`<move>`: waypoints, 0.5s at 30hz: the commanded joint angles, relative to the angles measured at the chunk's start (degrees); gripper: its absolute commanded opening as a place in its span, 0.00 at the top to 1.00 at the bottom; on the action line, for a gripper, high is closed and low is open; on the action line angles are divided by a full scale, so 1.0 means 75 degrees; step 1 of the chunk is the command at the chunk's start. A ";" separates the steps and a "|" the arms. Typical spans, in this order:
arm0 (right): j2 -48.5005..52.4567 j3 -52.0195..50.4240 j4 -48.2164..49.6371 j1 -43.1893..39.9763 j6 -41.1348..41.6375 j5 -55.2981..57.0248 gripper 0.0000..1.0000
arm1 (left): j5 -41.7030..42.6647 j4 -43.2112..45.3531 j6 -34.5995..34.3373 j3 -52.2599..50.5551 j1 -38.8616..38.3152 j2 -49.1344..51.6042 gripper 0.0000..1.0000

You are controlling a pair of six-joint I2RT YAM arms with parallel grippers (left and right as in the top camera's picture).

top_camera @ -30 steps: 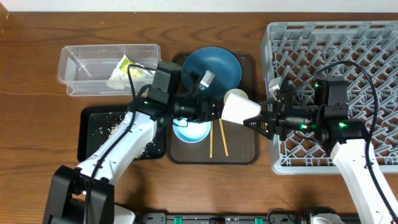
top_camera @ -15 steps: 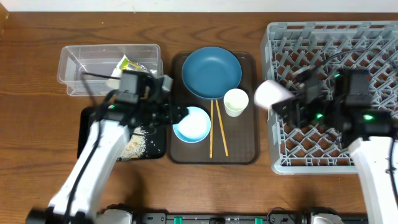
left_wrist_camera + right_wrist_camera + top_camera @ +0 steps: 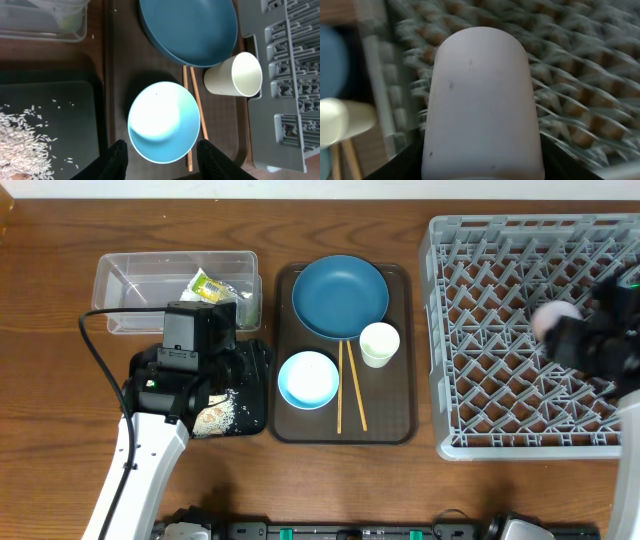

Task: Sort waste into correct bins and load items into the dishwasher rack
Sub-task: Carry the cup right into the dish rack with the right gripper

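My right gripper [image 3: 482, 172] is shut on the pinkish cup [image 3: 481, 100], held above the grey dishwasher rack [image 3: 500, 240]; the cup shows blurred in the overhead view [image 3: 555, 318]. My left gripper [image 3: 162, 162] is open and empty to the left of the white bowl with pale blue inside [image 3: 164, 122]. On the brown tray the bowl [image 3: 308, 379], the dark blue dish [image 3: 340, 295], the greenish cup [image 3: 379, 343] and two chopsticks [image 3: 350, 388] lie. The clear tub [image 3: 140, 285] holds tissue and a yellow-green wrapper [image 3: 207, 285]. Rice [image 3: 20, 145] lies in the black tray [image 3: 255, 395].
The brown serving tray [image 3: 395, 420] sits between the two bins and the rack. Bare wooden table lies in front of them. The left arm covers much of the black tray in the overhead view.
My right gripper has carried the pinkish cup rightward from the tray's edge to over the rack. My left arm has drawn back left and down, off the bowl, over the black tray.
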 commanded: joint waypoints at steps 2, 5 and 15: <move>0.0673 0.1035 -0.0449 -0.1099 0.0358 0.0627 0.99 | -0.0207 -0.0020 0.0125 0.0035 0.0032 -0.0029 0.52; 0.1224 0.1664 -0.0796 -0.1719 0.0449 0.0632 0.99 | -0.0207 -0.0020 0.0125 0.0035 0.0032 -0.0029 0.52; 0.2672 0.2189 -0.0880 -0.3209 0.0921 0.0627 0.94 | -0.0207 -0.0023 0.0128 0.0035 0.0032 -0.0020 0.51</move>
